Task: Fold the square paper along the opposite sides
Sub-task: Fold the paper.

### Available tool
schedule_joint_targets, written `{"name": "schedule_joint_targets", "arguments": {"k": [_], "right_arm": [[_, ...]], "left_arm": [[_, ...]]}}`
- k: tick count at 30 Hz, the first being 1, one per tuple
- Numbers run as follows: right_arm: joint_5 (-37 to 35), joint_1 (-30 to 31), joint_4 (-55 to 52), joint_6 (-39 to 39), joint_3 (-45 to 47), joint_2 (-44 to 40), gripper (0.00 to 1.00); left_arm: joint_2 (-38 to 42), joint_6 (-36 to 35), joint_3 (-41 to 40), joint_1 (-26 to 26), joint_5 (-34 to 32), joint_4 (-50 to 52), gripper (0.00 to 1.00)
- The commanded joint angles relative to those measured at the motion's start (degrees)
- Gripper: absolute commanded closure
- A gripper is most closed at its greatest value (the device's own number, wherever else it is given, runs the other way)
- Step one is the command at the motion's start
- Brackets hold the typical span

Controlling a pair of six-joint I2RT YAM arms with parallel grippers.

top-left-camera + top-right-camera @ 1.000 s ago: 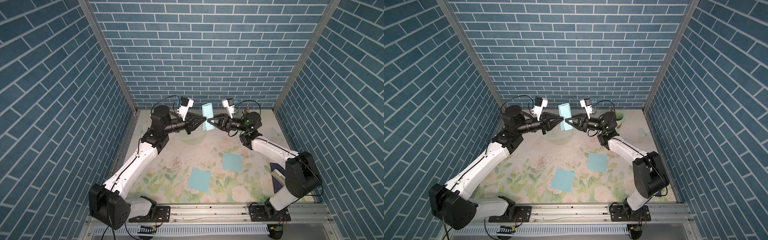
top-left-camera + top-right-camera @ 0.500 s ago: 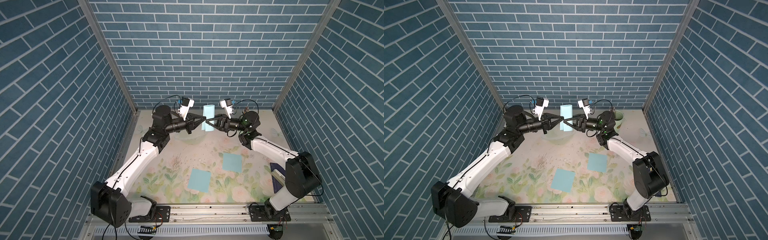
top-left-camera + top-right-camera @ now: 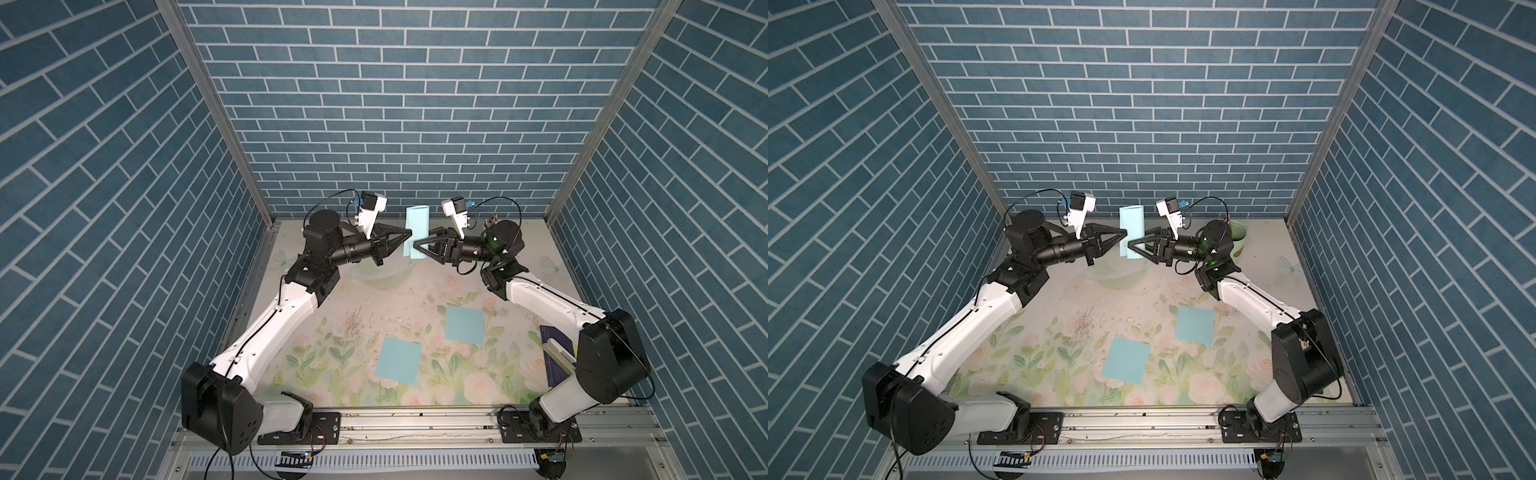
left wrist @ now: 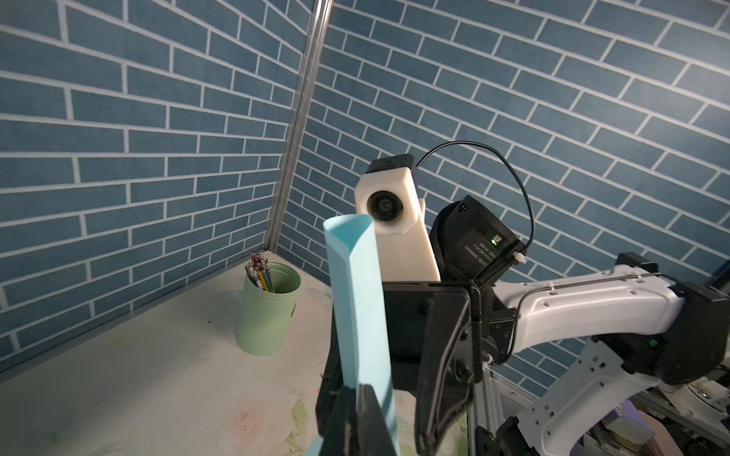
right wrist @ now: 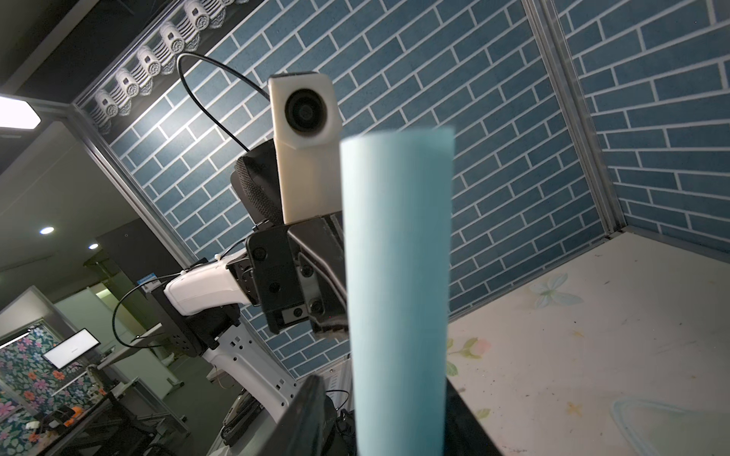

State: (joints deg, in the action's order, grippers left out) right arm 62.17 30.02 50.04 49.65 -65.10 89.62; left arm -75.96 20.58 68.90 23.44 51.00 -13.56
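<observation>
left gripper (image 3: 409, 233): clenched, pinching the edge of the folded paper (image 3: 417, 226) that is facing it.
right gripper (image 3: 422, 239): jaws standing apart, one on either side of the paper; cannot tell whether a pad is touching it.
folded paper: hanging upright in the air between the two gripper tips, curling over into a loop at its upper end.
in the way: the paper is filling the middle of the right wrist view and hiding the left fingertips there.
clear dish (image 3: 376, 276): lying on the floral table (image 3: 365, 316) just below both grippers.
blue squares (image 3: 399, 359) (image 3: 464, 325): lying flat, apart from each other, well below the grippers, toward the arm bases.
green cup (image 4: 268, 312): standing behind the right gripper's wrist, holding pencils.
label (image 4: 476, 252): reading "DAMIAO" on the black joint behind the right gripper; other lines too small.
</observation>
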Motion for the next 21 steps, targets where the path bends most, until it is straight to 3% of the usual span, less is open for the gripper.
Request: {"name": "schedule_joint_targets", "arguments": {"k": [1, 5, 12, 16, 21], "right_arm": [[1.63, -0.95, 1.3, -1.51, -1.26, -2.15, 0.46], [2.39, -2.22, 5.31, 1.1, -0.93, -2.39, 0.35], [3.48, -4.6, 12.67, 6.0, -0.2, -2.99, 0.22], [4.1, -4.69, 19.0, 10.77, 0.14, -2.27, 0.21], [4.22, -4.62, 24.28, 14.71, 0.41, -1.55, 0.31]], "left_arm": [[-1.9, 3.33, 0.77, -0.33, 8.5, -7.61, 1.0], [-3.44, 6.47, 1.05, -0.39, 12.78, -12.73, 1.0], [-3.74, 8.59, 1.31, -0.36, 14.82, -16.66, 1.0], [-3.72, 8.86, 1.08, -0.38, 15.17, -17.72, 1.0], [-4.4, 10.23, 1.32, -0.42, 16.1, -19.54, 1.0]]}}
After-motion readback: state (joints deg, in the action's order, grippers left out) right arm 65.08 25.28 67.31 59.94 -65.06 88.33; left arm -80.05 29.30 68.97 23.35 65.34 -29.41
